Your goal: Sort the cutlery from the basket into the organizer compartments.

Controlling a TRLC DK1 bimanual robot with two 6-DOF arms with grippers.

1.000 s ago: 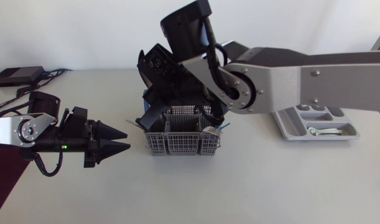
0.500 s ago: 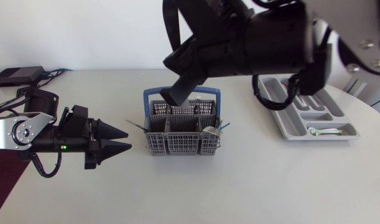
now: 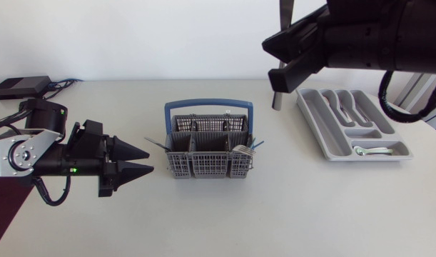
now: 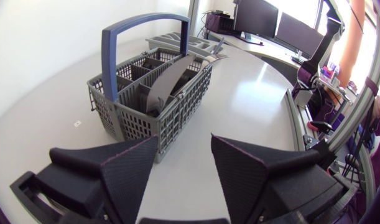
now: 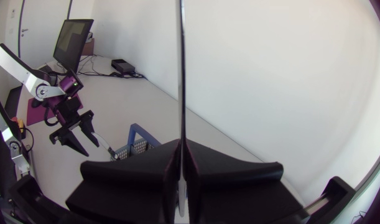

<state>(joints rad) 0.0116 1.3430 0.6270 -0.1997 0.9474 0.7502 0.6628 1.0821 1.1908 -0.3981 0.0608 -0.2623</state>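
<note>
Right gripper (image 5: pixel 180 146) clamped on a thin cutlery piece (image 5: pixel 181 68), aloft near the organizer (image 3: pixel 314 128), clear of the basket (image 3: pixel 176 165); likely light, stiff, slick steel; flat mid-length pinch seems sound, may pivot; left gripper (image 4: pixel 184 138) fingers apart, empty.

No legible text or signs

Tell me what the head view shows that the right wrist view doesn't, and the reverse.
Only the head view shows the organizer, with a spoon lying in one end compartment. Only the right wrist view shows from behind the right pincer shut on a thin piece of cutlery that sticks out above and below its fingers. Both show the basket and the left pincer, open and pointing at the basket without touching it.
</note>
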